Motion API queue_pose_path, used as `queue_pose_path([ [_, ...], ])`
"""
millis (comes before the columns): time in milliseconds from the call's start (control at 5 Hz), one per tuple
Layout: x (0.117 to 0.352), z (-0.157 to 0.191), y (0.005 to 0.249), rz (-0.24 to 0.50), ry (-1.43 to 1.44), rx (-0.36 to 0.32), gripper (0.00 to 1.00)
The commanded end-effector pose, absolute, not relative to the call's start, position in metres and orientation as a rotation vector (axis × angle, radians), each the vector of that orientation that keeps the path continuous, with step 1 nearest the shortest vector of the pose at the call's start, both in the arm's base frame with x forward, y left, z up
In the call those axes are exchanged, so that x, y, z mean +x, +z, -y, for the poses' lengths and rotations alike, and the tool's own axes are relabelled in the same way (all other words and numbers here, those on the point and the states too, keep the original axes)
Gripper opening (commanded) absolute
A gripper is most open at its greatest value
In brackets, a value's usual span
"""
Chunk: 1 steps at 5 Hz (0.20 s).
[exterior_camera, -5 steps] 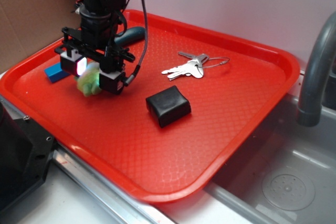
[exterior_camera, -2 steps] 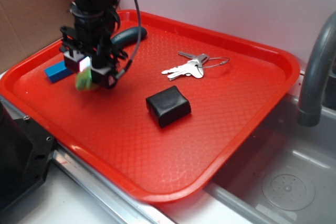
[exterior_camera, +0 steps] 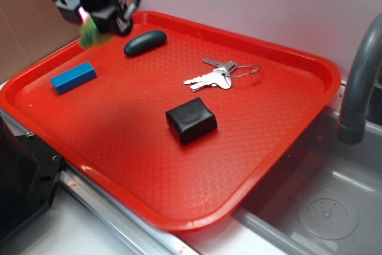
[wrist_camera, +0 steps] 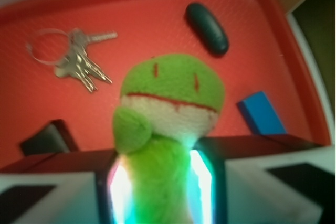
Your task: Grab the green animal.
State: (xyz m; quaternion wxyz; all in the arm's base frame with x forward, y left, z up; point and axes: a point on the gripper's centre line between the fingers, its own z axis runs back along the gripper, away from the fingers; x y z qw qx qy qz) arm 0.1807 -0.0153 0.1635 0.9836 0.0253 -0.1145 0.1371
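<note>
The green animal [wrist_camera: 170, 95] is a fuzzy lime-green plush with a white mouth patch and red stitched eyes. It hangs between my fingers, well above the red tray [exterior_camera: 280, 123]. My gripper [exterior_camera: 89, 19] is shut on its body, high over the tray's far left corner, and only a bit of green plush [exterior_camera: 88, 33] shows below it in the exterior view. In the wrist view the gripper [wrist_camera: 160, 182] squeezes the plush between two glowing pads [wrist_camera: 122, 187].
On the tray lie a dark teal oval object [exterior_camera: 145, 42], a blue block [exterior_camera: 73, 77], a bunch of keys [exterior_camera: 215, 76] and a black block [exterior_camera: 191, 120]. A grey faucet [exterior_camera: 358, 82] and a sink [exterior_camera: 322, 207] are to the right. Brown cardboard [exterior_camera: 24, 22] stands at the left.
My gripper has risen from the tray and moved back and left, carrying the green animal up with it. The blue block is now uncovered.
</note>
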Motion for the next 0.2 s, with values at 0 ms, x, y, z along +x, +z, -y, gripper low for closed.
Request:
queue_pose_path([
  [0, 0.1857, -0.0022, 0.2697, 0.204, 0.168, 0.004, 0.0],
])
